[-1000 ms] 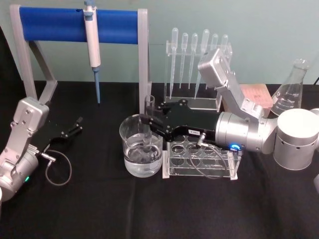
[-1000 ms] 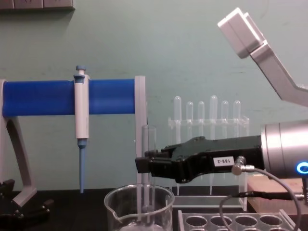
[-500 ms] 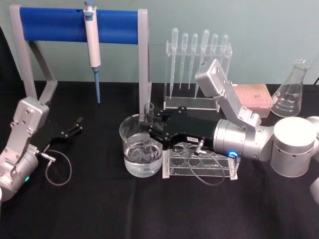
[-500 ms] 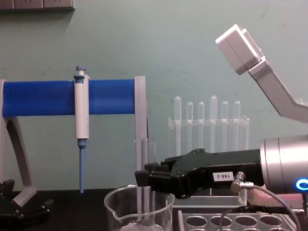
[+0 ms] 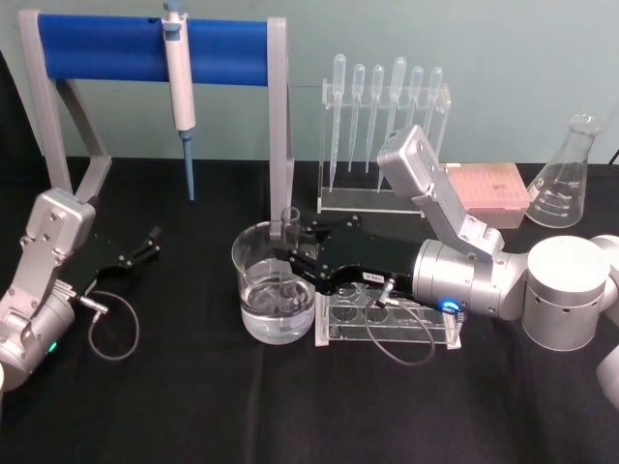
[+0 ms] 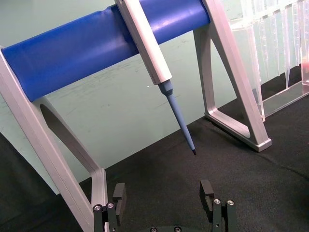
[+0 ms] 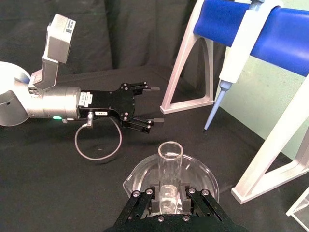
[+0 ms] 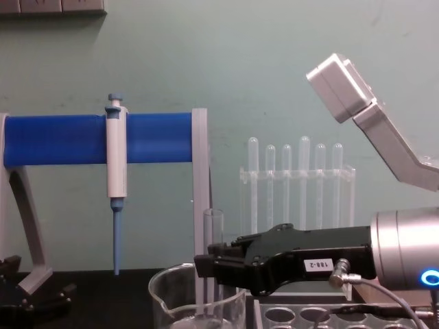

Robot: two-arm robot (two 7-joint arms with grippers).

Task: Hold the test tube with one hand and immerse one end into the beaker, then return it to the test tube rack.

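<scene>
The test tube (image 5: 288, 230) stands upright with its mouth above the rim of the beaker (image 5: 244, 275) and its lower end down in the clear liquid. My right gripper (image 5: 286, 255) reaches in from the right and is shut on the tube's middle, just over the beaker's rim. From the side, the tube (image 8: 213, 229) rises above the black right gripper (image 8: 206, 264) and the beaker (image 8: 164, 301). In the right wrist view the tube (image 7: 169, 174) sits clamped between the fingers over the beaker (image 7: 140, 170). My left gripper (image 5: 150, 242) is held open above the table at the left, apart from both.
A blue-barred stand (image 5: 145, 48) holding a white-and-blue pipettor (image 5: 179, 77) stands behind the beaker. A clear rack with round holes (image 5: 387, 319) lies under my right wrist. Further back are a pipette rack (image 5: 382, 126), a pink box (image 5: 488, 184) and a flask (image 5: 566, 174).
My right gripper has moved down with the test tube, so the tube sits lower in the beaker. The left arm has stayed still.
</scene>
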